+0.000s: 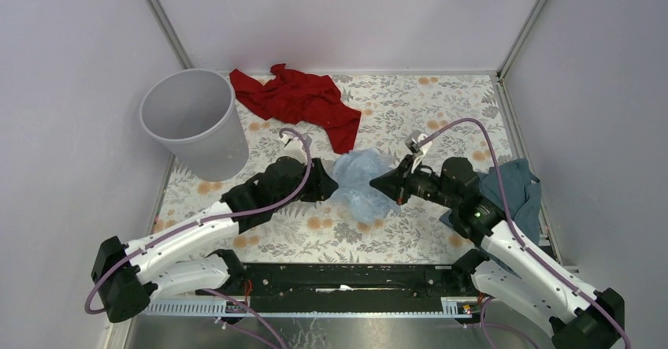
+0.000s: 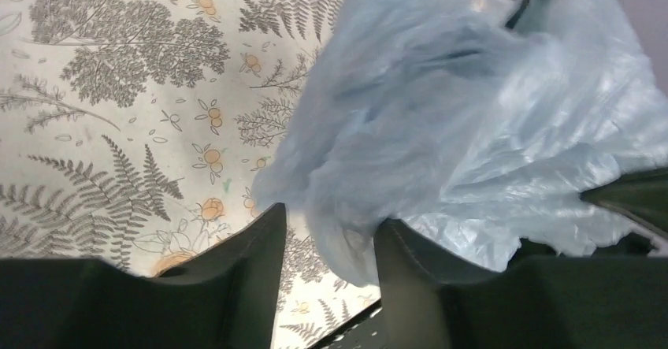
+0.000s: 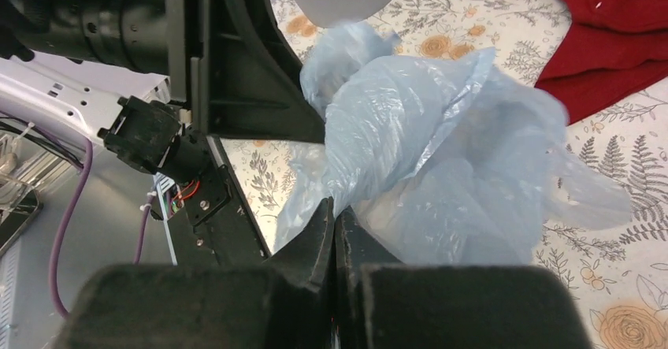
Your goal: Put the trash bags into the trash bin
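Note:
The trash bag (image 1: 359, 182) is a crumpled pale blue film bundle in the middle of the flowered table, between my two grippers. My left gripper (image 1: 328, 185) is open at its left side. In the left wrist view a hanging fold of the bag (image 2: 473, 105) dips between the spread fingers (image 2: 264, 243) and lies against the right one. My right gripper (image 3: 333, 207) is shut, with the edge of the bag (image 3: 441, 152) pinched at its tips. The grey trash bin (image 1: 193, 120) stands upright at the far left, apart from both grippers.
A red cloth (image 1: 299, 99) lies at the back, just behind the bag. A dark teal cloth (image 1: 516, 190) sits under the right arm by the right wall. Walls enclose the table on three sides. A black rail (image 1: 346, 280) runs along the near edge.

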Action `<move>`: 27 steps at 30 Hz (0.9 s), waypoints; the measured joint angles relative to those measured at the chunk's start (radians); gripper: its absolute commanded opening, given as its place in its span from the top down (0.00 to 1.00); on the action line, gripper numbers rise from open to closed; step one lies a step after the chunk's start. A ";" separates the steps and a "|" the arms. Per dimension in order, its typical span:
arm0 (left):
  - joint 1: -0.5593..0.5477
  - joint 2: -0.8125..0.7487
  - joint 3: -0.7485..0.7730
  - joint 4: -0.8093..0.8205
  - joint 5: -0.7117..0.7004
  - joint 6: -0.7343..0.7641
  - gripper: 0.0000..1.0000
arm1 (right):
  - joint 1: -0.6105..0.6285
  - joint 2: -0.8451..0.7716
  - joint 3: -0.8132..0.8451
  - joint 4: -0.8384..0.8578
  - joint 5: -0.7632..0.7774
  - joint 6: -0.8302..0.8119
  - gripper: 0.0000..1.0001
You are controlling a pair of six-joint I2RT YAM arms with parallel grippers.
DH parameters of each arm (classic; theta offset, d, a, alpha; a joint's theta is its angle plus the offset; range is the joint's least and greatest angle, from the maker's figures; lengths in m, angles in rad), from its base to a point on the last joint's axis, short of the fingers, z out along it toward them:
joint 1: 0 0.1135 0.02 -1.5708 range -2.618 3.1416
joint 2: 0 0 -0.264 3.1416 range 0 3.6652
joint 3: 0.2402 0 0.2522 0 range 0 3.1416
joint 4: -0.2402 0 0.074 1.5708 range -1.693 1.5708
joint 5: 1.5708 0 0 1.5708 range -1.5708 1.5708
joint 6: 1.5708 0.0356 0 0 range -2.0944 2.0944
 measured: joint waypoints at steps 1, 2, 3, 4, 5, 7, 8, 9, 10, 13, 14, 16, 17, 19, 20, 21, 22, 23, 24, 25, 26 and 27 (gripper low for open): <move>0.000 -0.005 -0.005 -0.008 -0.020 0.003 0.63 | 0.001 -0.013 -0.002 0.000 0.006 0.005 1.00; 0.000 -0.017 -0.014 -0.009 -0.035 0.007 0.65 | 0.002 -0.029 -0.006 0.002 0.011 0.009 1.00; 0.001 -0.035 -0.027 -0.009 -0.046 0.008 0.66 | 0.002 -0.054 -0.016 0.008 0.018 0.019 1.00; 0.003 -0.064 -0.044 -0.016 -0.055 0.009 0.66 | 0.002 -0.072 -0.026 0.013 0.025 0.026 1.00; 0.005 -0.095 -0.058 -0.029 -0.062 0.008 0.66 | 0.003 -0.094 -0.038 0.018 0.035 0.036 1.00; 0.013 -0.168 -0.087 -0.066 -0.073 0.009 0.67 | 0.003 -0.122 -0.060 0.026 0.050 0.053 1.00; 0.019 -0.196 -0.096 -0.080 -0.077 0.009 0.69 | 0.003 -0.132 -0.074 0.033 0.059 0.063 1.00; 0.026 -0.227 -0.105 -0.100 -0.080 0.009 0.71 | 0.003 -0.137 -0.083 0.038 0.066 0.071 1.00; 0.032 -0.256 -0.111 -0.120 -0.081 0.009 0.73 | 0.003 -0.140 -0.095 0.043 0.072 0.079 1.00; 0.042 -0.315 -0.125 -0.164 -0.087 0.005 0.81 | 0.003 -0.140 -0.117 0.050 0.088 0.103 1.00; 0.042 -0.329 -0.130 -0.178 -0.089 0.006 0.84 | 0.003 -0.141 -0.121 0.050 0.096 0.109 1.00; 0.045 -0.352 -0.143 -0.203 -0.100 0.005 0.87 | 0.003 -0.150 -0.123 0.049 0.127 0.130 1.00; 0.046 -0.360 -0.148 -0.219 -0.107 0.001 0.87 | 0.004 -0.159 -0.123 0.048 0.150 0.140 1.00; 0.051 -0.380 -0.164 -0.247 -0.126 -0.004 0.91 | 0.004 -0.195 -0.121 0.029 0.228 0.171 1.00; 0.053 -0.390 -0.172 -0.259 -0.137 -0.007 0.96 | 0.005 -0.217 -0.114 0.005 0.285 0.191 1.00; 0.055 -0.400 -0.175 -0.273 -0.146 -0.013 1.00 | 0.005 -0.237 -0.103 -0.031 0.345 0.214 1.00; 0.055 -0.414 -0.177 -0.286 -0.159 -0.021 1.00 | 0.005 -0.249 -0.090 -0.061 0.397 0.235 1.00; 0.056 -0.426 -0.177 -0.294 -0.171 -0.030 1.00 | 0.005 -0.259 -0.072 -0.099 0.452 0.256 1.00; 0.058 -0.446 -0.178 -0.300 -0.187 -0.037 1.00 | 0.005 -0.264 -0.053 -0.137 0.505 0.277 1.00; 0.059 -0.470 -0.178 -0.303 -0.200 -0.041 1.00 | 0.004 -0.267 -0.032 -0.172 0.550 0.297 1.00; 0.059 -0.494 -0.178 -0.304 -0.208 -0.044 1.00 | 0.005 -0.267 -0.019 -0.191 0.568 0.307 1.00; 0.060 -0.525 -0.179 -0.303 -0.215 -0.046 1.00 | 0.004 -0.265 -0.009 -0.208 0.579 0.315 1.00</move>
